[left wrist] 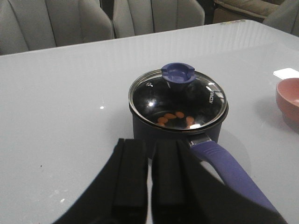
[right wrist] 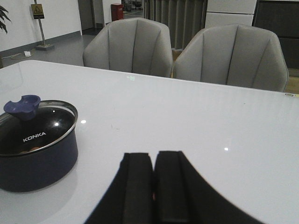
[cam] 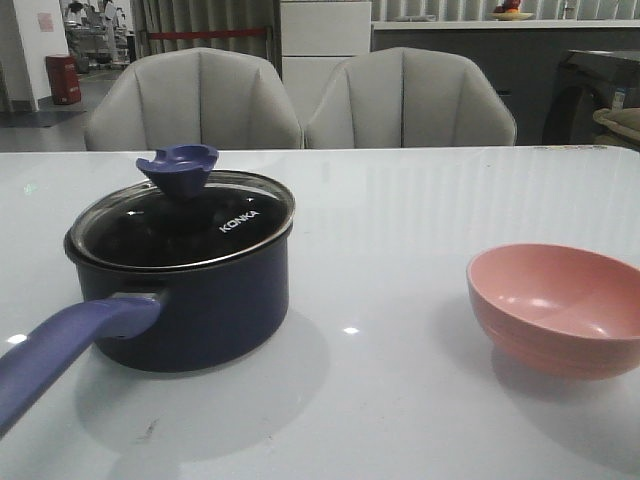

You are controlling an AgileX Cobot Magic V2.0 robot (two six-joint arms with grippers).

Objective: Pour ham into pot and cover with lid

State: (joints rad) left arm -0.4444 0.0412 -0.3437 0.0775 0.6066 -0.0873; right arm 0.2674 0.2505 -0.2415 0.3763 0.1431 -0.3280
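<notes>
the dark navy round saucepan stands on the white glossy table at about nine o'clock in the front view, its long purplish-blue handle running toward seven o'clock. the round clear glass lid with the steel rim sits on its rim, though it looks a little tilted, the blue flared knob leaning toward eleven o'clock. through the glass in my left wrist view i can see the few small orange ham bits lying on the dark bottom of the pot. the pink round bowl stands well apart at four o'clock and looks empty.

my left end effector hangs near the pot's handle side, its two black fingers pressed almost together with only a sliver between them, holding nothing. my right end effector hangs over bare table with the pot off to one side, fingers likewise closed on nothing.

by my judgement both steps are finished: ham in, lid on. what remains, if anything, is to check the lid's seating; if it is truly cocked, i would open the left fingers, take the knob and settle it level. otherwise i simply keep both arms clear of the handle.
</notes>
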